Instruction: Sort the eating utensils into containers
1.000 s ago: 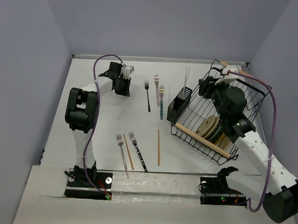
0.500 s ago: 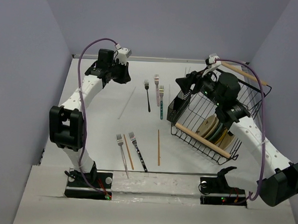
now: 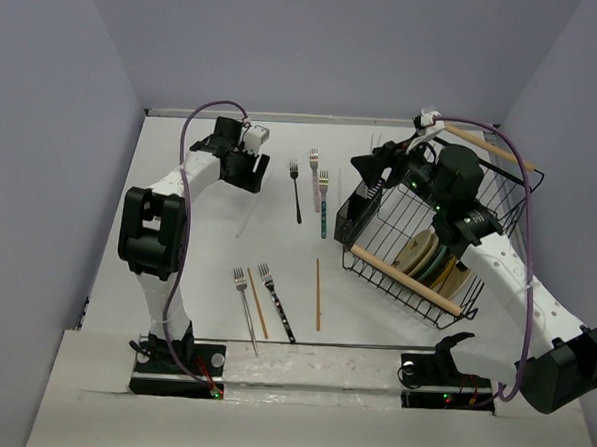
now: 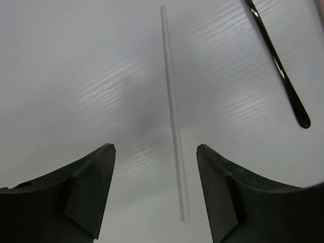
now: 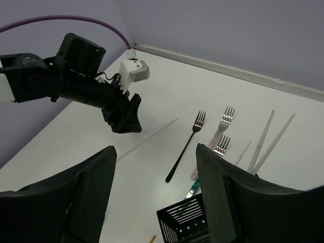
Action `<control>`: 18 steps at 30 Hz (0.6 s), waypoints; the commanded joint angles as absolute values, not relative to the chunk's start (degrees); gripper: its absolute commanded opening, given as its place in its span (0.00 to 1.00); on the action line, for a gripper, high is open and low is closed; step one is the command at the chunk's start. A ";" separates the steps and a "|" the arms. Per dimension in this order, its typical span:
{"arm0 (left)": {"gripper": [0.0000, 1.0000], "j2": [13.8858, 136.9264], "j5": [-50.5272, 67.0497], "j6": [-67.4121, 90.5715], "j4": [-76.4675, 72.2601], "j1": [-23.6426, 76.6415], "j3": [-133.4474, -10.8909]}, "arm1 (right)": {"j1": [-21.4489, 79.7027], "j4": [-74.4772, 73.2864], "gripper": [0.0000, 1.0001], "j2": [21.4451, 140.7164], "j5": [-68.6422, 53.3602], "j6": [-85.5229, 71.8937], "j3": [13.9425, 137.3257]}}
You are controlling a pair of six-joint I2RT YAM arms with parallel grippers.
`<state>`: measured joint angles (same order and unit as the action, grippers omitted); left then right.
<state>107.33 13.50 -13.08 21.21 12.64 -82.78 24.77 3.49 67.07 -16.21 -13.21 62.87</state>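
Note:
A pale white chopstick (image 4: 172, 101) lies flat on the table, running between the fingers of my open left gripper (image 4: 156, 148), which hovers just over it (image 3: 243, 171). My right gripper (image 5: 154, 149) is open and empty, above the small black slotted holder (image 3: 359, 212), which has white chopsticks (image 3: 374, 152) standing in it. A black fork (image 3: 296, 191), a pink fork (image 3: 314, 172) and a teal fork (image 3: 323, 210) lie mid-table. Near the front lie a silver fork (image 3: 244, 306), a dark patterned fork (image 3: 277, 305) and two brown chopsticks (image 3: 318, 295).
A big black wire rack (image 3: 480, 208) with wooden handles stands on the right, holding round plates (image 3: 425, 258). The holder (image 5: 190, 225) hangs on the rack's left side. Purple walls close the table at the back and sides.
My left gripper went from shut to open and came back down over the white chopstick. My right gripper swung left from the rack to above the holder and widened.

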 commanded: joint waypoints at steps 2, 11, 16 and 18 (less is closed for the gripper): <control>0.72 109.77 8.79 -16.08 20.22 13.62 -83.06 | 24.61 2.90 0.70 65.65 -14.42 -11.16 62.58; 0.64 116.19 10.81 -16.79 20.83 15.91 -82.09 | 24.61 1.58 0.70 65.48 -12.13 -9.32 61.70; 0.54 118.21 10.46 -16.79 20.48 15.91 -81.65 | 24.61 0.88 0.70 65.65 -11.78 -8.88 61.79; 0.47 118.65 9.85 -17.05 20.39 16.00 -81.39 | 24.61 0.88 0.70 65.57 -11.52 -8.70 61.70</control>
